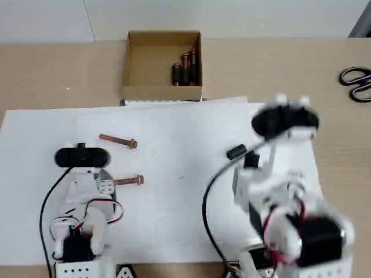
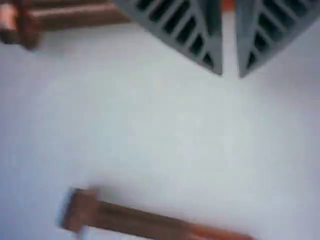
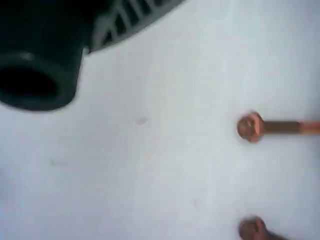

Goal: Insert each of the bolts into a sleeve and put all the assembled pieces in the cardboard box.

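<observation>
Two copper bolts lie on the white paper (image 1: 174, 191): the far bolt (image 1: 117, 141) (image 2: 140, 220) (image 3: 272, 126) and the near bolt (image 1: 128, 180) (image 2: 65, 15) (image 3: 252, 227). My left gripper (image 1: 106, 186) (image 2: 230, 72) hangs low over the paper beside the near bolt's shank, shut with nothing between its grey fingers (image 2: 190, 30). My right gripper (image 1: 240, 155) (image 3: 75, 45) is shut on a black sleeve (image 1: 236, 152) (image 3: 37, 75), whose open bore faces the bolt heads. The cardboard box (image 1: 132, 63) at the back holds several assembled pieces (image 1: 185, 68).
Black-handled scissors (image 1: 356, 83) lie on the wooden table at the far right. The paper between the two arms is bare but for the two bolts. A black cable (image 1: 208, 202) loops from the right arm over the paper.
</observation>
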Available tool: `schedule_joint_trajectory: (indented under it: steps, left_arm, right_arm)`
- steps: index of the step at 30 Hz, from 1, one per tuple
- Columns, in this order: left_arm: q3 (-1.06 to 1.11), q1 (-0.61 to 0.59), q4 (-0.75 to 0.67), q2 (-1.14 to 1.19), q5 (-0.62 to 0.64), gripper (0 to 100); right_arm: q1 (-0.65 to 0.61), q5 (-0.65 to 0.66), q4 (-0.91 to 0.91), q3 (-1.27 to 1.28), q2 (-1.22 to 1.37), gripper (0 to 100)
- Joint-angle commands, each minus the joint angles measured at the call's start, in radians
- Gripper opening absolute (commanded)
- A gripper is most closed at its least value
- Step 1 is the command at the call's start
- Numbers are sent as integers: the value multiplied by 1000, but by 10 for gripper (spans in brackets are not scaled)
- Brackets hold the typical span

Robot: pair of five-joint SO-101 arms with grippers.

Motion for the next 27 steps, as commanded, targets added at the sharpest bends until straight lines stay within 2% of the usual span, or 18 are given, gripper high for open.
schedule_joint_trajectory:
  steps: [1, 7, 12, 17, 22, 27]
  left_arm:
    - [-131, -72, 44, -5, -18, 6]
    - [-390, -72, 245, -2, -20, 6]
    - [-561, -72, 304, 77, -20, 6]
    - [-803, -51, 308, 411, -20, 6]
    - [-1139, 28, 425, 799, -21, 6]
    - [-1359, 129, 588, 1077, -187, 6]
  right_arm:
    - [15, 5, -64, 184, -176, 4]
    - [35, 2, -124, 322, -358, 4]
    - [136, -17, -163, 367, -367, 4]
    - [206, -18, -163, 376, -378, 4]
    - [219, -18, -163, 376, -371, 4]
    - [222, -18, -163, 394, -377, 4]
